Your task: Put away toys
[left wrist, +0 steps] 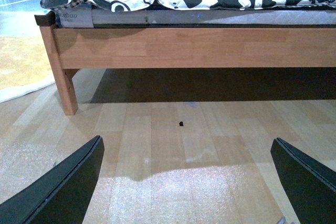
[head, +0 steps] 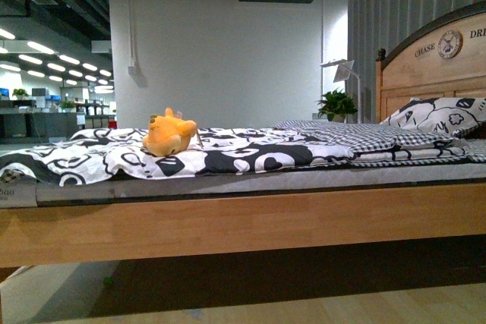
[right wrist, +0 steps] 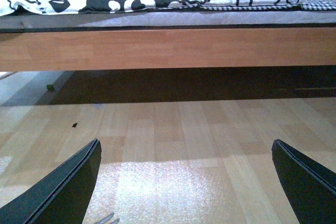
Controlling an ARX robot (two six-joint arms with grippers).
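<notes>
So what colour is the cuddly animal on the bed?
Orange-yellow. The plush toy shows best in the front view, lying on the black-and-white bedding.

This is a bedroom mock-up inside an open office hall. A bed [head: 243, 221] with a headboard [head: 425, 73] stands here. Strip lights [head: 30, 58] and desks [head: 38, 123] stretch off behind.
</notes>
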